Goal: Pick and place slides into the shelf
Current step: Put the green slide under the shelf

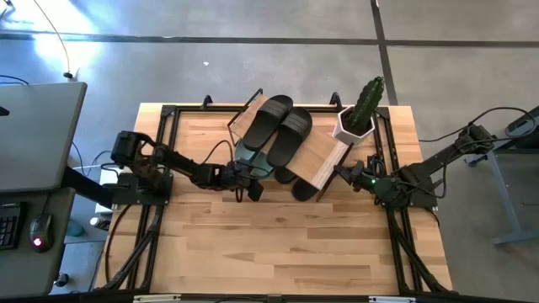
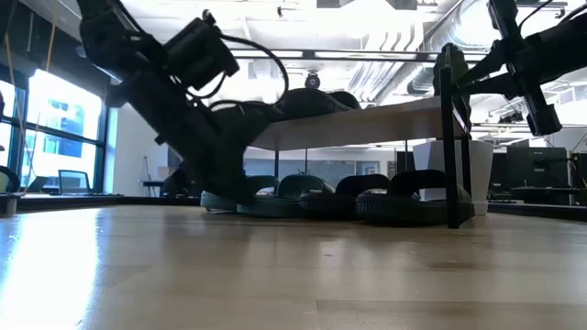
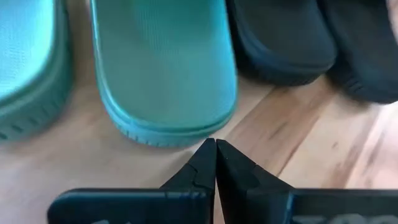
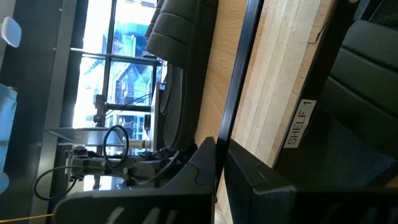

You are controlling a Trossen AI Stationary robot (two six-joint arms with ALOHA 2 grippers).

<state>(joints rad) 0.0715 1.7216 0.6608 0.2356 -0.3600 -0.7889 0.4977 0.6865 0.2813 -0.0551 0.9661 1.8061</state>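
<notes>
Left gripper (image 3: 216, 155) low at shelf (image 1: 324, 156) front, jaws pinched together on nothing, tips just short of green slide (image 3: 165, 68) on counter (image 1: 278, 244) under plank. Right gripper (image 4: 219, 158) beside shelf's right end, jaws closed on its thin black frame. One black pair (image 1: 280, 128) on top of plank; others tucked beneath, probably four, partly hidden. Judged light, soft, flexible foam, matte and grippy; best taken at heel rim or across strap.

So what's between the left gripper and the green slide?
Nothing but bare wooden tabletop. The left wrist view shows the shut left gripper just short of the green slide.
</notes>
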